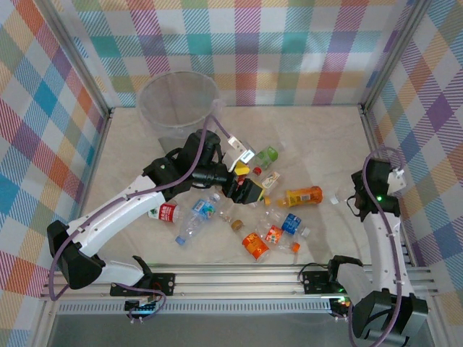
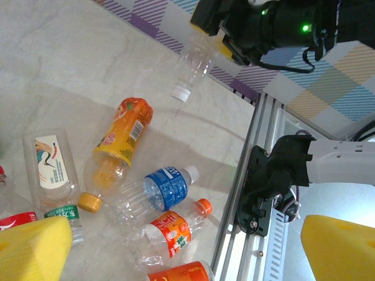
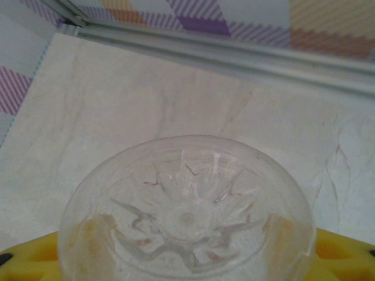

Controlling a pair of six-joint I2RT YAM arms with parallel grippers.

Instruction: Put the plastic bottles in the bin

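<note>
Pale marble-patterned tabletop (image 1: 137, 159), with plaid cloth walls (image 1: 253, 43) around it. Small plastic bottles (image 1: 271, 233) with coloured labels lie scattered near the middle, well apart from the tall round translucent grey bin (image 1: 160, 119) in the far left corner. The left gripper (image 1: 247, 182) hovers over the scatter, its yellow pads (image 2: 32, 249) spread wide, holding nothing. The right gripper (image 2: 214, 35) clamps the base of a clear unlabelled white-capped bottle (image 2: 196, 64) near the right edge, cap tilted downward

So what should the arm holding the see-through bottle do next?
Probably lift it a little first. The right gripper has the clear bottle between its pads, cap pointing down, and the bin stands far off at the back left.
</note>
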